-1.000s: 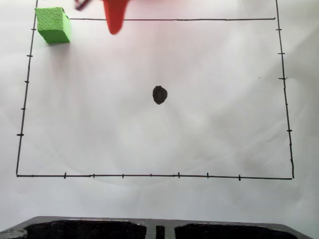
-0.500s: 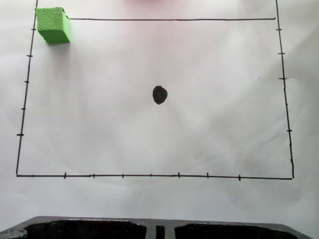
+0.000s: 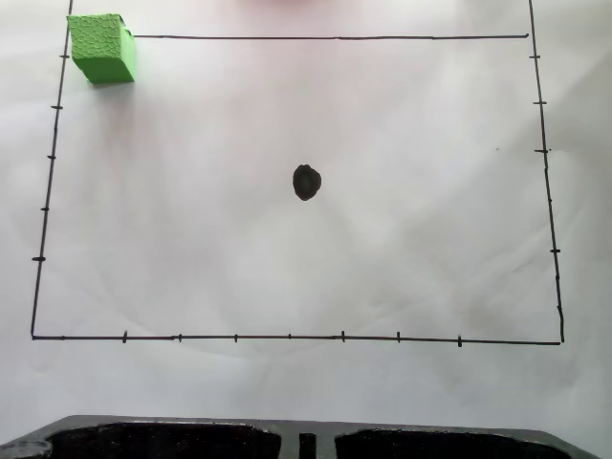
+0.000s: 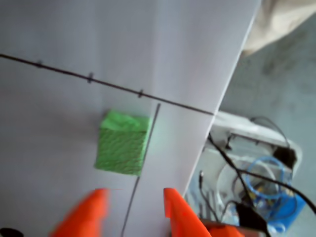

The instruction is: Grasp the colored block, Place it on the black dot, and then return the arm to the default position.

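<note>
The block (image 3: 101, 48) sits at the drawn frame's top-left corner in the fixed view, well apart from the dot (image 3: 306, 182) at centre. In the wrist view the block (image 4: 122, 143) lies just beyond the gripper (image 4: 133, 197), whose orange fingers (image 4: 89, 210) are spread and empty; bare paper (image 3: 306, 277) all around, its edge (image 4: 217, 118) to the right.

Bright green, bumpy-textured colored block (image 3: 101, 47); black dot (image 3: 306, 182) on white paper (image 3: 402, 239) with black border lines; orange-red gripper (image 4: 133, 200).
</note>
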Controlling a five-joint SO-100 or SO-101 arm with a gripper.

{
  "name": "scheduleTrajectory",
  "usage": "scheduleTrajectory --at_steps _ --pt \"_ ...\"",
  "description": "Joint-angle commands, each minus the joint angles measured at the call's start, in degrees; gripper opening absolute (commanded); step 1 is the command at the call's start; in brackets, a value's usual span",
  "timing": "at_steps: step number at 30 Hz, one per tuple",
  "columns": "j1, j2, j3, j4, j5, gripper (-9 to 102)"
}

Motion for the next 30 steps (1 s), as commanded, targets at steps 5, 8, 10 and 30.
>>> scheduleTrajectory --at_steps 5,8,10,30 --pt "1.7 -4.1 -2.3 0.5 -3.0 27" --pt "2.3 -6.2 -2.3 -0.4 -4.7 30" --pt "2.5 -7.6 -2.3 -1.8 -5.2 31" --pt "0.4 -18.9 0.5 -11.9 2.8 42"
